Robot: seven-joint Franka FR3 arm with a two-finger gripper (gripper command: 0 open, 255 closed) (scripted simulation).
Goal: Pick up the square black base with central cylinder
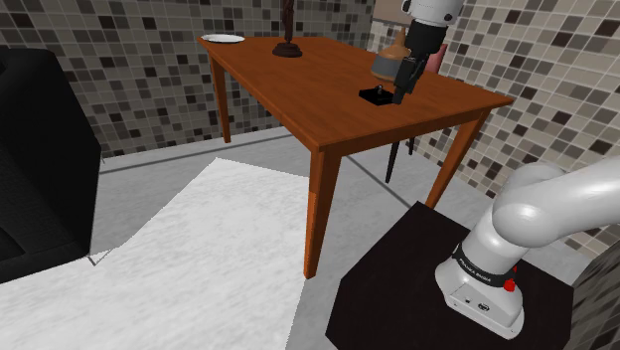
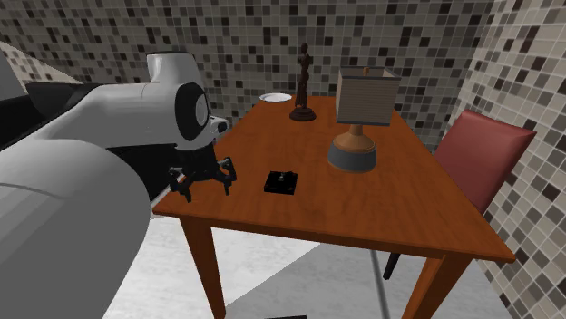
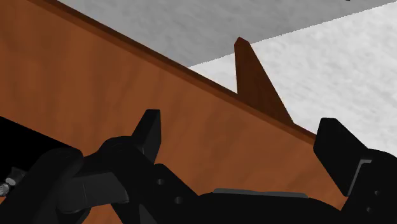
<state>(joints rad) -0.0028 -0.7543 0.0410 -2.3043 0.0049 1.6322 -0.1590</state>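
- Shoulder view: the square black base with its small central cylinder lies flat on the wooden tabletop, about midway along it and somewhat in from the edge nearest the stand
- In the same view the black gripper hangs from the white arm just beside the base, on the shoulder view's right and in front of a lamp; I cannot tell here whether it touches the base
- A white plate sits at the tabletop's far left corner, with a dark statuette next to it
- Second exterior view: the base lies near the tabletop's near edge, closer to the near left corner than to the right one
- The gripper hovers over the left edge by that corner, apart from the base, with its fingers spread wide and nothing between them
- The lamp stands behind the base, toward the tabletop's middle, and a red chair stands at the right edge
- Wrist view: the two fingers stand far apart and clasp nothing; past them are the tabletop's edge, one table leg and a white rug
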